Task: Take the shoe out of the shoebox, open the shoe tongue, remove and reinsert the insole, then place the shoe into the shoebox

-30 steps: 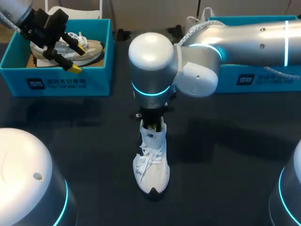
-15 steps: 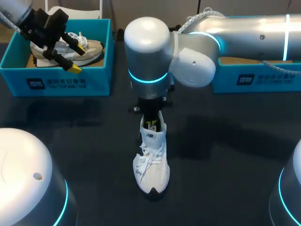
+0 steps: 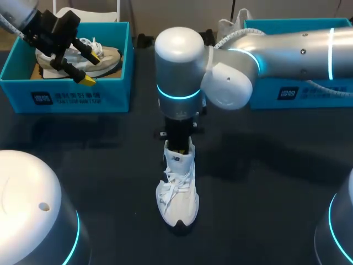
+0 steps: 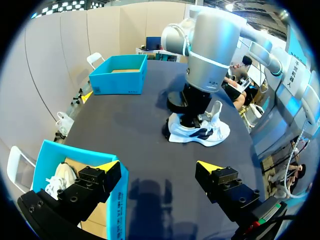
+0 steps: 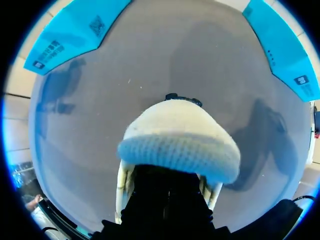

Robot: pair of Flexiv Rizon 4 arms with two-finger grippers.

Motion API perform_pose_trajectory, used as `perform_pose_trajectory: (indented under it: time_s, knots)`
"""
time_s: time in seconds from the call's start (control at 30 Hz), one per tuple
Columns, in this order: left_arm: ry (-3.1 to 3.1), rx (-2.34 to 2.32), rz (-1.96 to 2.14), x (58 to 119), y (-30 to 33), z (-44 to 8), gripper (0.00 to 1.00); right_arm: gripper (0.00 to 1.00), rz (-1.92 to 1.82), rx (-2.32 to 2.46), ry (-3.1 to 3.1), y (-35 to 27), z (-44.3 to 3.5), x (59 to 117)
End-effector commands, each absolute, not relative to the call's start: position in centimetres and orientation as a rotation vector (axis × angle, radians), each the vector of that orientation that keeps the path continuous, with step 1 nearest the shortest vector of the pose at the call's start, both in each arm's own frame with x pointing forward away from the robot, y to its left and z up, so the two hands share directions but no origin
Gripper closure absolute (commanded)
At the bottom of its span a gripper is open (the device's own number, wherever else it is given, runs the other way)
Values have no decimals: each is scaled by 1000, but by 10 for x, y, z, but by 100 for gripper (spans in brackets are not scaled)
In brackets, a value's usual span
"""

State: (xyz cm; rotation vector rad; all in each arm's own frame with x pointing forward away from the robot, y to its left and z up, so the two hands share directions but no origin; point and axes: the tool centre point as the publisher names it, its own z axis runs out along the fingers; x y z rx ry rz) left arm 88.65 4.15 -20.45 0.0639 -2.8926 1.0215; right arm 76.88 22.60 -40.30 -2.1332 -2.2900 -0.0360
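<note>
A dark table (image 3: 110, 165) seen from above, with a white lace-up shoe (image 3: 177, 193) just below the middle of the frame, sole down and toe toward the bottom edge, out of any box. The right arm enters from the upper right and bends down over the shoe's heel end. The right gripper (image 3: 177, 142) is sunk into the shoe's opening behind the tongue. This placement suits either spreading the tongue or reaching for the insole. Its working end is buried in the shoe in both the head view and its own wrist view, where only the padded white collar shows ahead of it, so whether it is shut empty or clamped on something cannot be told. In the upper left of the frame sits a turquoise shoebox (image 3: 77, 99) holding a second shoe (image 3: 107, 58), pale with a white midsole. The left gripper (image 3: 92, 66) hangs above that box, spread wide and grasping nothing, probably parked clear of the work. A second turquoise box (image 3: 292, 91) sits at the upper right, partly behind the right arm. The left wrist view shows only tan lining inside it.
</note>
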Motion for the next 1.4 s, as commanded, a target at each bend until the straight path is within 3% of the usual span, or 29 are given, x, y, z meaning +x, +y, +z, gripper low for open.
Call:
perform_pose_trajectory:
  time_s: [0.03,0.47,0.97,1.0,1.03,1.07,1.1,1.13,1.4]
  knots:
    - [-2892,62,1018,887,42,-204,0,100,-29,-2125,-2285,229,-412,771]
    - [-2892,62,1018,887,42,-204,0,100,59,-2144,-2177,228,-366,757]
    - [-2892,62,1018,887,42,-204,0,100,130,-2148,-2073,227,-357,724]
    - [-2892,62,1018,887,42,-204,0,97,129,-2147,-2066,225,-359,722]
    - [-2892,62,1018,887,42,-204,0,80,136,-2133,-2051,224,-360,720]
    - [-2892,62,1018,887,42,-204,0,59,131,-2126,-2046,223,-361,719]
    - [-2892,62,1018,887,42,-204,0,8,127,-2127,-2044,222,-362,718]
    - [-2892,62,1018,887,42,-204,0,0,127,-2135,-2039,221,-362,717]
    - [-2892,62,1018,887,42,-204,0,0,145,-2097,-2054,221,-365,721]
